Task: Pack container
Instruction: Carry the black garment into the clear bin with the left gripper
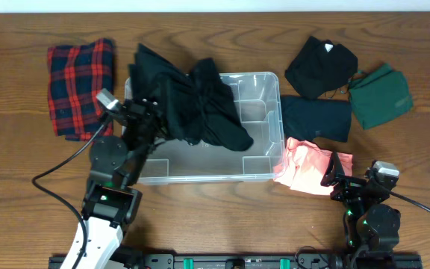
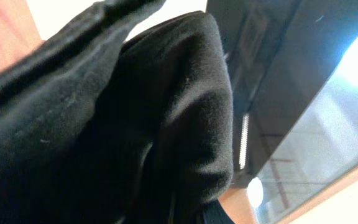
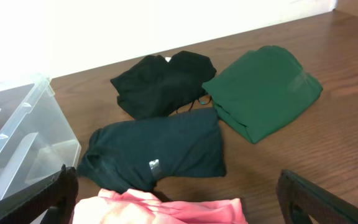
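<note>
Wooden table (image 1: 21,30), container (image 1: 215,178) at its middle (clear, see-through walls). Left hand (image 1: 146,112) at the tub's left end seems clenched on a black garment (image 1: 200,104) held up in the air above the tub; cloth fills its own camera. Right hand (image 3: 180,202), fingers (image 3: 303,196) spread wide, hovers by a pink garment (image 1: 304,164) near the front edge.

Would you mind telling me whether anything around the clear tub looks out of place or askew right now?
No: the black garment is hanging from the left hand, in the air above the tub. The tub itself sits square and looks undamaged.
</note>
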`<state>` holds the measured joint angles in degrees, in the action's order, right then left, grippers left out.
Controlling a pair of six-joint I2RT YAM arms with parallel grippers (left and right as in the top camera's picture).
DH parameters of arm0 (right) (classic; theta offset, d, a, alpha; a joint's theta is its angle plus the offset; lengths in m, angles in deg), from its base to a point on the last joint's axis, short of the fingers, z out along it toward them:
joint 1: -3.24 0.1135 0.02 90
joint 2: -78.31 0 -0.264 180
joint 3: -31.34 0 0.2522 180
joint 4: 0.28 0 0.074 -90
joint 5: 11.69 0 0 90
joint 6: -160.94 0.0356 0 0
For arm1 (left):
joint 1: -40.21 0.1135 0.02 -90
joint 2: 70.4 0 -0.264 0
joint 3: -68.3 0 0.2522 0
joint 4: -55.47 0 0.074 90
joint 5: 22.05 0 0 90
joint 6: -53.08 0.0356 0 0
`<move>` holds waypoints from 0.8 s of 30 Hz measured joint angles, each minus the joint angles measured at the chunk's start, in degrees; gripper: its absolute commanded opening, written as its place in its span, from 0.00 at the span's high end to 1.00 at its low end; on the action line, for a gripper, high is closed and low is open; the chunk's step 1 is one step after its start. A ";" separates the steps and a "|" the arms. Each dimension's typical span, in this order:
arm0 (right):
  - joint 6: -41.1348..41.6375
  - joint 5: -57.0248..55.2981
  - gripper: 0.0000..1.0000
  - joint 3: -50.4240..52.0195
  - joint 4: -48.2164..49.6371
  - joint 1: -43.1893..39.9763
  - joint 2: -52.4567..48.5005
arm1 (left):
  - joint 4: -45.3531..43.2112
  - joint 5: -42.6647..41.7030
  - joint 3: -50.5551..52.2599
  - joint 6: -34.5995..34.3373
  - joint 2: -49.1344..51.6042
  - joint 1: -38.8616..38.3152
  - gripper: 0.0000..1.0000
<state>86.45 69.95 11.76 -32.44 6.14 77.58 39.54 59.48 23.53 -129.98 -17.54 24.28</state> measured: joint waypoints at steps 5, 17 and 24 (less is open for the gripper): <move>0.02 0.00 0.01 0.00 0.00 0.00 0.00 | 11.91 0.76 -0.24 0.63 -0.24 -3.23 0.94; 0.00 0.00 0.01 0.00 0.00 0.00 0.00 | 22.97 4.42 -0.57 1.64 1.86 -6.47 0.94; 0.00 0.04 0.01 0.00 -0.04 0.00 0.00 | 9.38 4.39 -0.17 3.13 6.99 -7.08 0.94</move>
<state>86.45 70.00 11.76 -32.48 6.14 77.58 48.92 63.88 23.36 -126.85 -10.55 17.20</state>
